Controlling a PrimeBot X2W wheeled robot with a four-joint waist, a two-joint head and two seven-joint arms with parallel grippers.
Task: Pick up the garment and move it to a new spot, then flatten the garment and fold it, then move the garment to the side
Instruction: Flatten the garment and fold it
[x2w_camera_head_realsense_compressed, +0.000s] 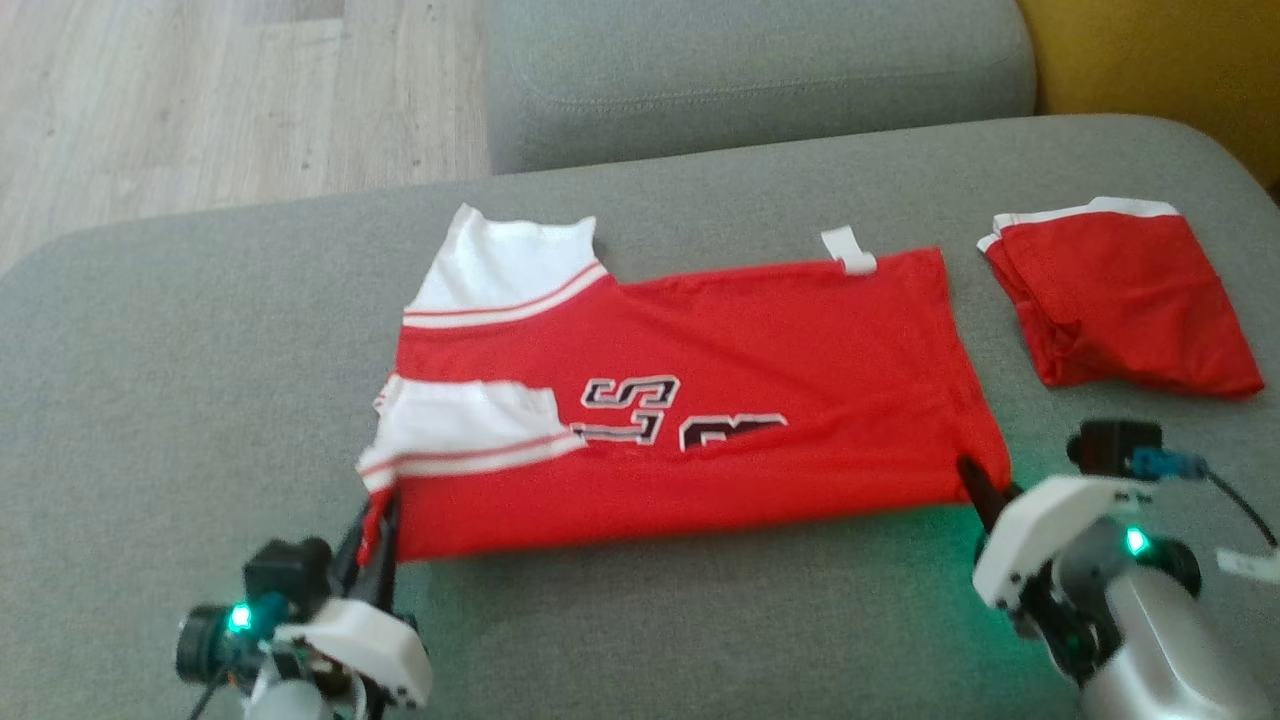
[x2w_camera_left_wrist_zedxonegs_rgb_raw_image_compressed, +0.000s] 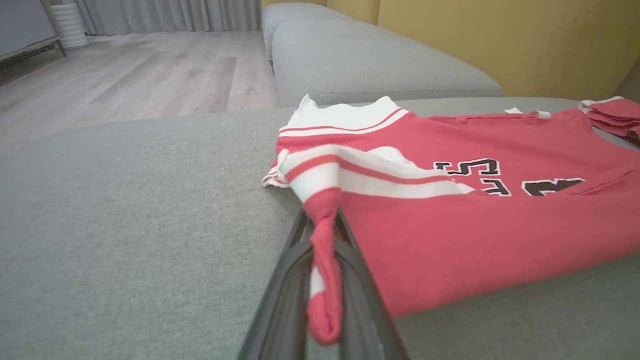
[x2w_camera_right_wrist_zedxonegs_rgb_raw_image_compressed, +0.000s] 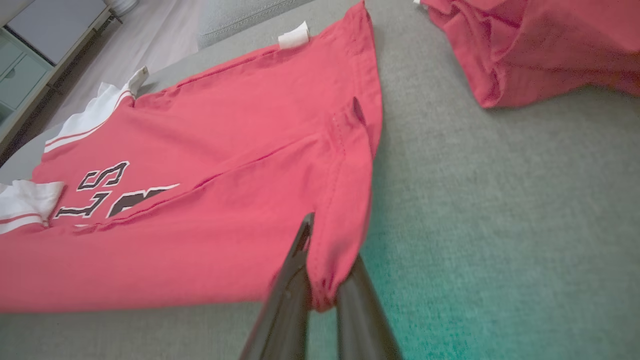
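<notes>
The garment (x2w_camera_head_realsense_compressed: 700, 400), a red jersey with white striped sleeves, lies mostly flat on the grey sofa cushion (x2w_camera_head_realsense_compressed: 200, 380), about in the middle of it and just ahead of both arms. The left end effector (x2w_camera_head_realsense_compressed: 378, 530) is closed on the near corner at the sleeve end; the left wrist view shows a roll of red and white cloth pinched between its fingers (x2w_camera_left_wrist_zedxonegs_rgb_raw_image_compressed: 295, 260). The right end effector (x2w_camera_head_realsense_compressed: 975, 482) is closed on the near hem corner, with a small tuck of red fabric caught between its fingers (x2w_camera_right_wrist_zedxonegs_rgb_raw_image_compressed: 292, 280). Both holds take only a little cloth at the very edge, so a quick lift or pull could probably slip a corner free. If only the top layer is caught, the layers may part and the fold would come out crooked. Arms rising unevenly would skew the near edge. The white sleeve (x2w_camera_head_realsense_compressed: 470, 425) laid over the body may flop open. A second red garment (x2w_camera_head_realsense_compressed: 1120, 300) sits just beside the hem, apart from it, and a sweep to the right could drag into it. The jersey's long axis runs left to right across the head view, with the neck and sleeves towards the robot's left and the hem towards its right.
</notes>
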